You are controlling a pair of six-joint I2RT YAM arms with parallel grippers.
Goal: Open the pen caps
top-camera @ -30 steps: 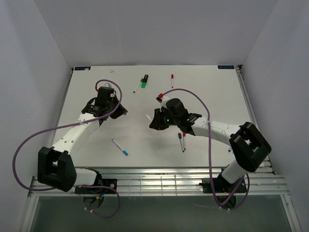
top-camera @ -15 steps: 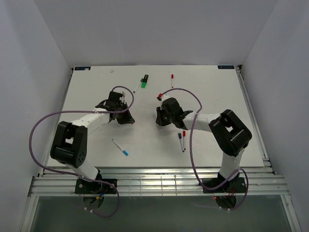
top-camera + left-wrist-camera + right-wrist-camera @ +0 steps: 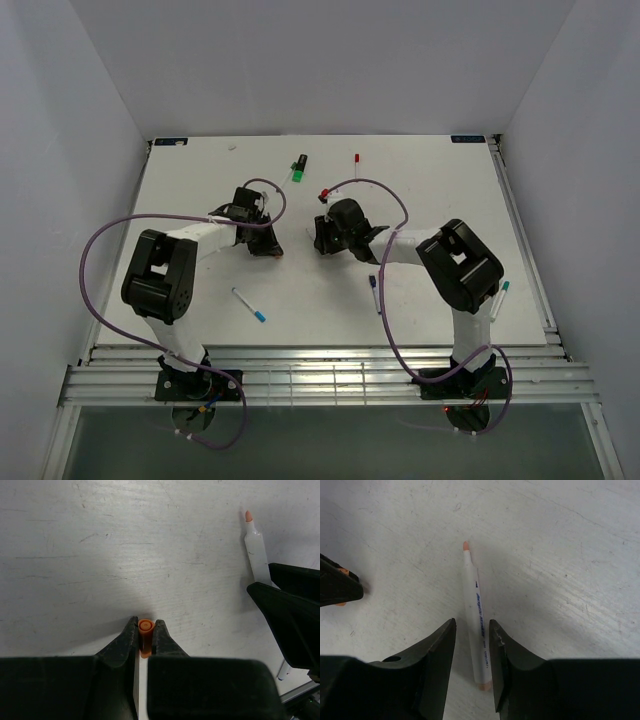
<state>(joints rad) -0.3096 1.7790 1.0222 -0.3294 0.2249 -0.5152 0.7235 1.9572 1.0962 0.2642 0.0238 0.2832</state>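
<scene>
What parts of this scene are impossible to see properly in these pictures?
Left wrist: the uncapped pen, lower barrel behind the right gripper.
Right wrist: the orange cap, mostly behind the left gripper.
Top view: cap and pen both too small, hidden by the grippers.

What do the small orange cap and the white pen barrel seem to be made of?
The small orange cap: probably smooth moulded plastic, given its even colour and hollow round end. The white pen barrel: likely semi-glossy plastic, with printed lettering on it.
</scene>
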